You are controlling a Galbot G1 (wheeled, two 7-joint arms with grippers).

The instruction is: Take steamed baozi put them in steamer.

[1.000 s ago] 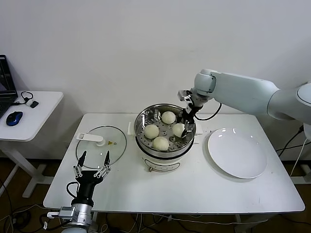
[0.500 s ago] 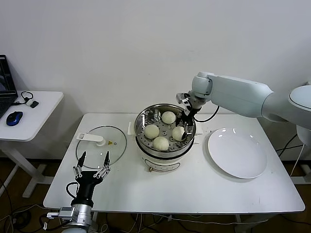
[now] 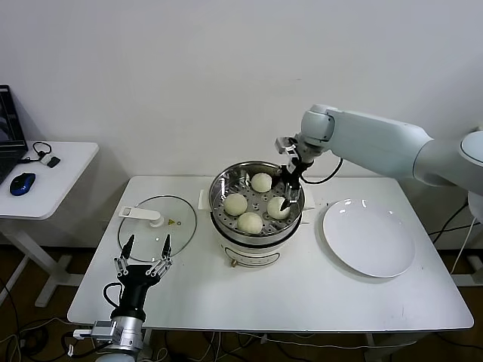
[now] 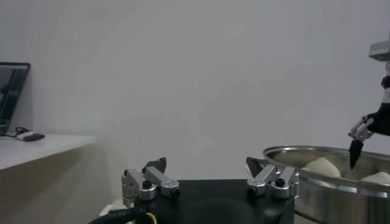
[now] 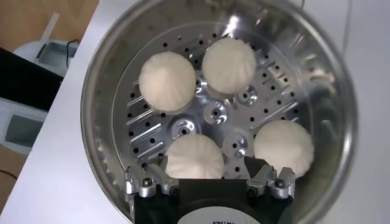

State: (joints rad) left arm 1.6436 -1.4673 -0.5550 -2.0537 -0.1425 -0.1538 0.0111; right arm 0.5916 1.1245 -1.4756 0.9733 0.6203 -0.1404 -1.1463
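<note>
**Four buns sitting in the steamer, right pincer hanging open above one**

Four steamed baozi [image 3: 256,204] are lying on the perforated tray inside the steamer [image 3: 256,215], spaced around the tray's centre and not touching one another. In the right wrist view the four buns [image 5: 225,115] are showing as a ring: two on the far side of the tray, two closer to the camera. The steamer is standing near the middle of the white surface [image 3: 302,290], its shiny rim sitting above a white base.

The right pincer [image 3: 287,197] is hanging over the bun on the steamer's right side, its fingers standing apart and gripping nothing. In the right wrist view one bun [image 5: 195,157] is lying between and beyond the right pincer's [image 5: 210,182] two fingers; whether either finger is touching it cannot be told.

A glass lid [image 3: 157,219] is lying flat on the surface to the steamer's left, and a white plate [image 3: 368,237] is lying to its right, bare.

The left pincer [image 3: 143,253] is waiting at the near left edge of the surface, just in front of the lid, pointing level toward the wall with its fingers spread and holding nothing.

A small side table [image 3: 45,177] with a blue mouse [image 3: 23,183] is standing well apart on the left.
</note>
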